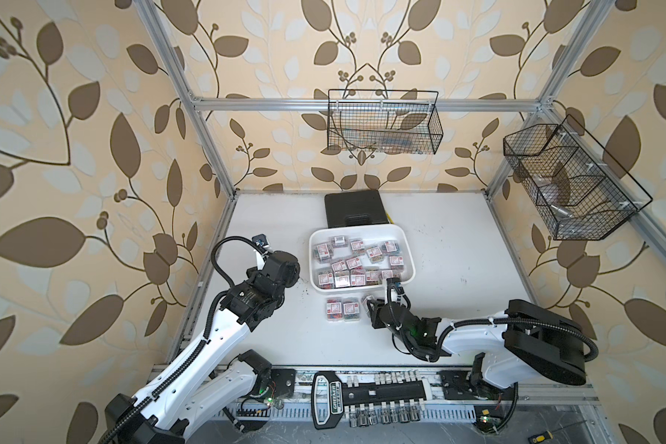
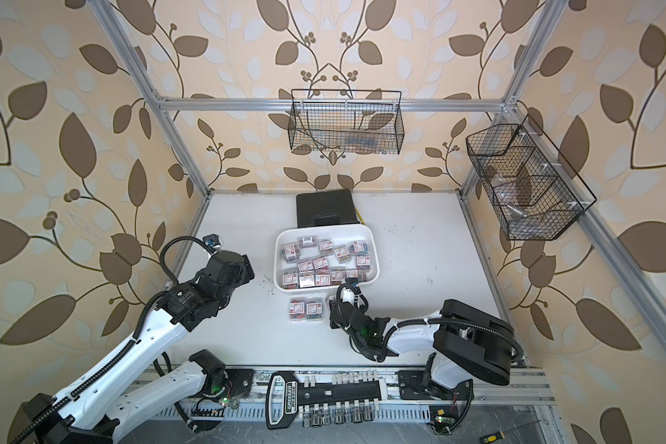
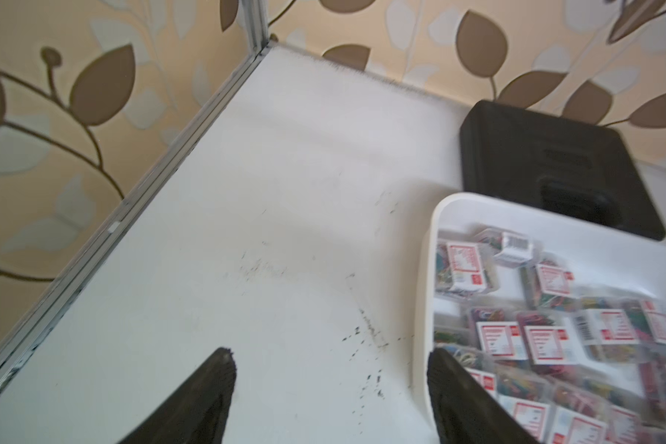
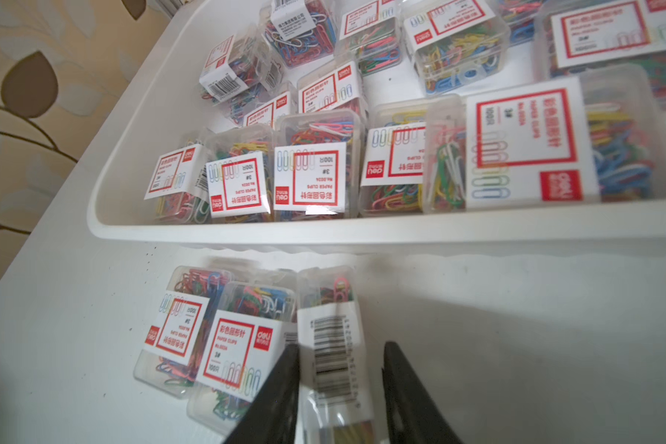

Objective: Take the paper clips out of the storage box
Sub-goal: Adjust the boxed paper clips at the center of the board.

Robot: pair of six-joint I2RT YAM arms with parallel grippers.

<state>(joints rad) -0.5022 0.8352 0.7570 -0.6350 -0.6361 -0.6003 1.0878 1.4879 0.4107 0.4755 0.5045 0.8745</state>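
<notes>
The right gripper point(image 4: 342, 346) is straddling a clip box point(image 4: 329, 303) on the table point(image 4: 516, 346) outside the tray point(image 4: 323, 234); its grip cannot be told. The left gripper point(image 3: 329, 351) is hanging spread beside the tray. Most clips point(image 4: 310, 173) are lying inside it.

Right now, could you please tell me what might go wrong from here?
The barcode-side box between the right end effector's fingers stands on edge beside two flat boxes; it may topple if the arm pulls away. The open left end effector hangs by the storage box's rim and could nudge it.

black case point(image 1: 353, 205), wire basket point(image 1: 433, 134), white table point(image 1: 458, 238)
</notes>
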